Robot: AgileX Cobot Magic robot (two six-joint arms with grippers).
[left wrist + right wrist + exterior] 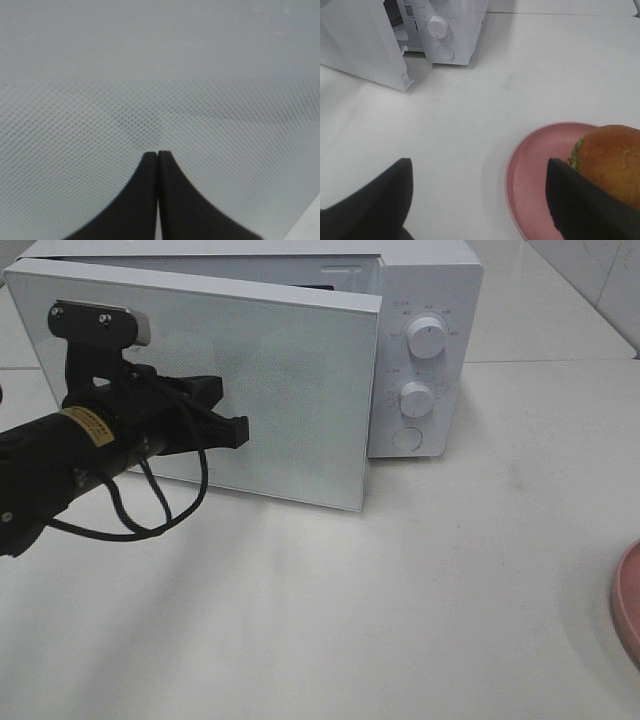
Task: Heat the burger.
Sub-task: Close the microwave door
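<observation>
Left tool [238,430] closed, empty, at the white microwave's [425,360] half-open perforated door [290,390]. Left wrist: only door mesh. Right tool [477,200] wide open; I see the glossy brown-bunned burger [610,162] unloaded on its round pink plate [535,175] on the desk [470,115].

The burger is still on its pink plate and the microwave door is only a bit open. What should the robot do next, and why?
Probably push the microwave door closed with the shut left gripper, which sits at the door's front. The door is still partly open. The burger waits on the pink plate, with the open right gripper beside it, empty.
</observation>
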